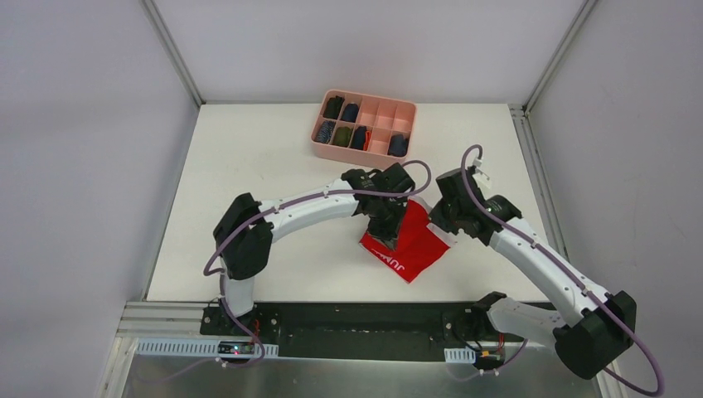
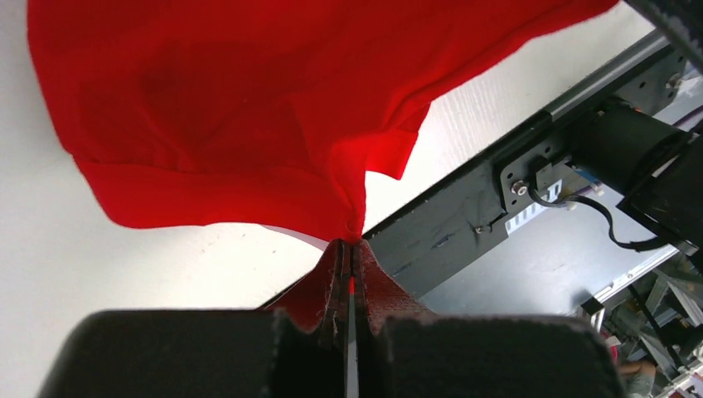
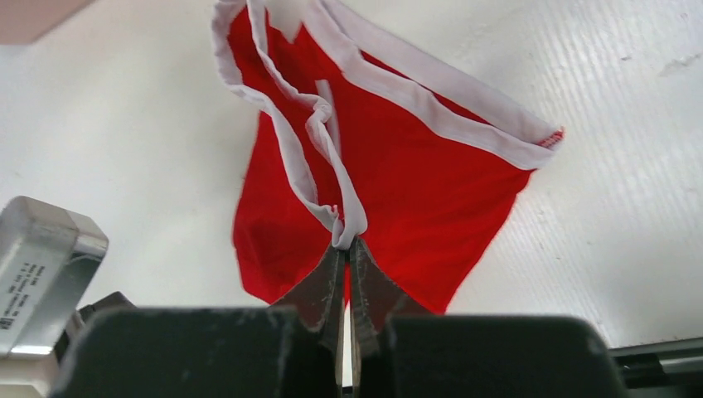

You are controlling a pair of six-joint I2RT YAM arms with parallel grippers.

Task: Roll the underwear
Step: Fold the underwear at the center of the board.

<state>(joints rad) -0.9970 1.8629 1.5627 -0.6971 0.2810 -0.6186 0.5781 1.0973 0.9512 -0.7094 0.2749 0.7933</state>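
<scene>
The red underwear hangs above the table's near middle, held up between both grippers. My left gripper is shut on a pinch of its red cloth edge; the cloth spreads above the jaws in the left wrist view. My right gripper is shut on the white band; the red body hangs beyond the jaws with the white band looping along its top. White lettering shows at the garment's low corner.
A pink divided box stands at the back of the table and holds several dark rolled garments. The black mounting rail runs along the near edge. White walls close in both sides.
</scene>
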